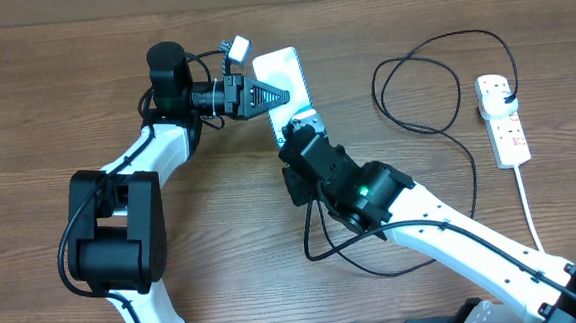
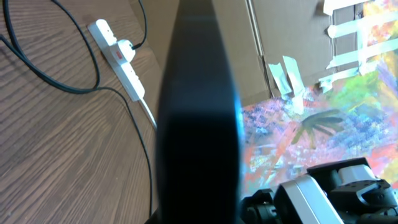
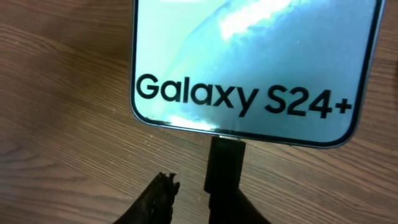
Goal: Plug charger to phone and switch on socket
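Note:
My left gripper is shut on the phone, holding its left long edge. In the left wrist view the phone's dark edge fills the middle. The right wrist view shows its light-blue screen with "Galaxy S24+". The charger's black connector tip touches the middle of the phone's bottom edge. My right gripper is open: the connector lies against the right finger, with a gap to the left finger. The charger cable loops to its white plug in the white socket.
The socket lies at the table's right side with its white cord running toward the front edge. Black cable slack lies under my right arm. Cardboard and a colourful painted sheet show beyond the table.

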Robot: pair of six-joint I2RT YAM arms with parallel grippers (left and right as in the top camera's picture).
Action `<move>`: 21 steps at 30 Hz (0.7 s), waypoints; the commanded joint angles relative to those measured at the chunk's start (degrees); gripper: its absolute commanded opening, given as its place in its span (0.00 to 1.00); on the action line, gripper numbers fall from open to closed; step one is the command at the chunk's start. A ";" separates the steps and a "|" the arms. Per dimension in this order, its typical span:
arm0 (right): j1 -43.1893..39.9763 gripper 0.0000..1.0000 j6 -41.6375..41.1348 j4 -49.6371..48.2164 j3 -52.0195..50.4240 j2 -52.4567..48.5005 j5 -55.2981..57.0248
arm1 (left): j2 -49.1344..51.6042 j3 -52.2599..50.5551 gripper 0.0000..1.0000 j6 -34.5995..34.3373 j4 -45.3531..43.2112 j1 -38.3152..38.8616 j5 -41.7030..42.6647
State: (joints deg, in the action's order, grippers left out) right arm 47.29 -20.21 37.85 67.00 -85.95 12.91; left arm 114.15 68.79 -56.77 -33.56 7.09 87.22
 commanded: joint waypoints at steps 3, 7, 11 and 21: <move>-0.15 0.41 -2.49 2.14 6.97 5.03 -2.08 | -0.15 0.07 0.04 -5.53 -1.99 1.57 -3.63; -0.15 0.70 -2.47 10.78 12.55 13.27 -1.31 | -0.17 2.67 0.04 -17.44 -10.58 2.43 -10.82; -0.15 0.89 -2.47 16.41 15.10 24.28 5.88 | -0.17 9.99 0.04 -19.02 -10.97 7.21 -15.56; -0.15 0.99 -2.54 24.11 15.02 40.37 12.57 | -0.09 20.85 0.04 30.40 53.51 16.74 -31.30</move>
State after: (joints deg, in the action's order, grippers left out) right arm 47.24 -22.50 61.23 81.65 -45.56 23.73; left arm 114.39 88.47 -49.17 9.13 24.38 60.64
